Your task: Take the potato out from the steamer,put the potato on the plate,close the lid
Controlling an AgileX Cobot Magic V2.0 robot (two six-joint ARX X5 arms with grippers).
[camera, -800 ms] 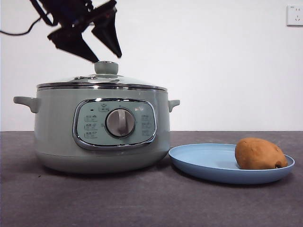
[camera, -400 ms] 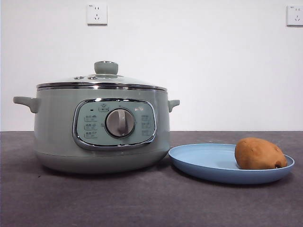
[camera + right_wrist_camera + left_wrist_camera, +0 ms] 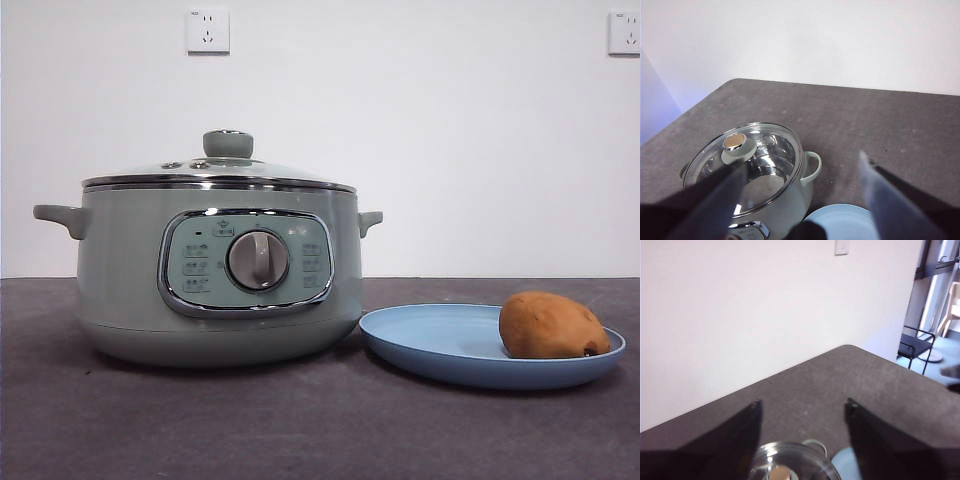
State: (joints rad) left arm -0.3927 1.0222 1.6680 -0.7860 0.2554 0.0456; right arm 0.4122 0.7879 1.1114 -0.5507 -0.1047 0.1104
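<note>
**A:** Changed just before this moment?

**B:** Cleared out of the front view. Hung as a dark, open pair of jaws over the lid's knob [image 3: 228,144] a second earlier, then lifted away. Absent from that view half a second earlier, and absent at this moment too.

**A:** Meant what for the task?

**B:** Looked finished, as a judgement.
- Found the lid [image 3: 215,172] seated flat on the steamer [image 3: 120,290], chrome rim down on the pot's rim.
- Found the potato [image 3: 553,325] resting on the plate [image 3: 430,340], toward the plate's 3 o'clock edge.
- Found the plate on the desk [image 3: 300,420], just beside the steamer at its 3 o'clock.
- Nothing left to carry or close.

**A:** And the jaws?

**B:** Saw the left gripper [image 3: 803,402] with jaws spread wide and empty, high above the lid. Saw the right gripper [image 3: 802,160] likewise wide apart, holding nothing, well above both steamer and plate.

**A:** Any brand, label or writing?

**B:** Read none. Made out small pale markings on the control panel [image 3: 195,262] around the silver dial [image 3: 258,260], too small to read. Noted two white wall sockets [image 3: 207,30] high on the wall, at about 11 and 2 o'clock, with any lettering too small to tell.
</note>
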